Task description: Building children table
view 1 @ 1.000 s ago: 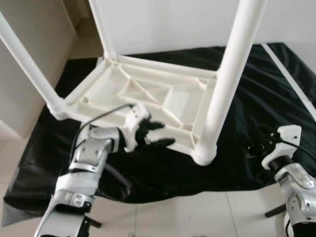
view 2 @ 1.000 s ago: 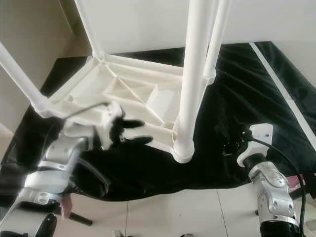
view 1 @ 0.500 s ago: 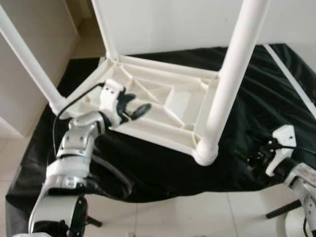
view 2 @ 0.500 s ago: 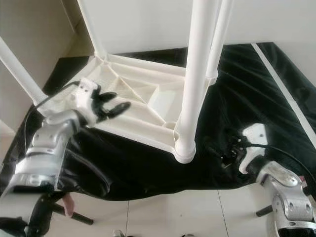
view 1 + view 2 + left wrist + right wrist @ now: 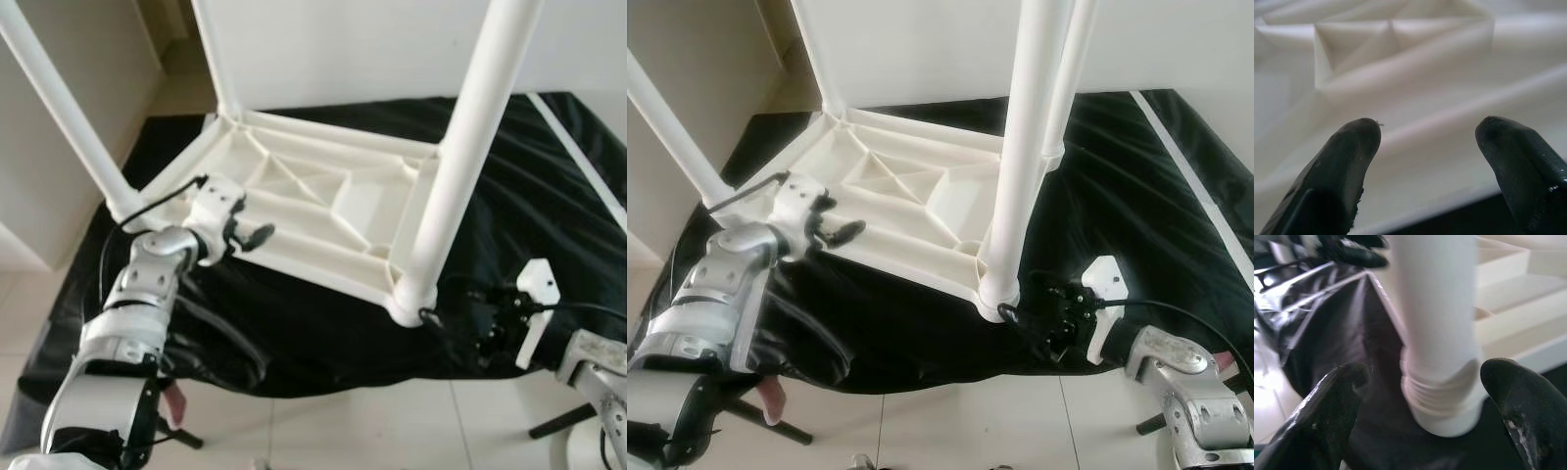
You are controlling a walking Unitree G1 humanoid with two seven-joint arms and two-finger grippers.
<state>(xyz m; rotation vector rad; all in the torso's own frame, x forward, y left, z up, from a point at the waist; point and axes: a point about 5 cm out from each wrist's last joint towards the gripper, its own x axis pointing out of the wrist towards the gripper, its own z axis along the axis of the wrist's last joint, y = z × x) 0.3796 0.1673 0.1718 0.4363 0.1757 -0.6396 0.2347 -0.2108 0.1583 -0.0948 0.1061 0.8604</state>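
Left eye view: white plastic children's table, inverted, ribbed underside up, lying on a black sheet spread over a work table on a pale tiled floor.

Legs: four white tubular legs standing up from the corners; near-right leg seated in its corner socket, near-left leg leaning outward over the sheet's left edge.

Left gripper: at the near-left edge of the upturned table, black fingers apart and holding nothing. Left wrist view shows its fingertips spread over the white rim and ribbing; contact cannot be judged.

Right gripper: at the near-right corner, just beside the base of the near-right leg. Right wrist view shows its fingers wide apart on either side of the leg's threaded base, not closed on it.

Marking: a flat white stripe on the sheet towards its right edge.
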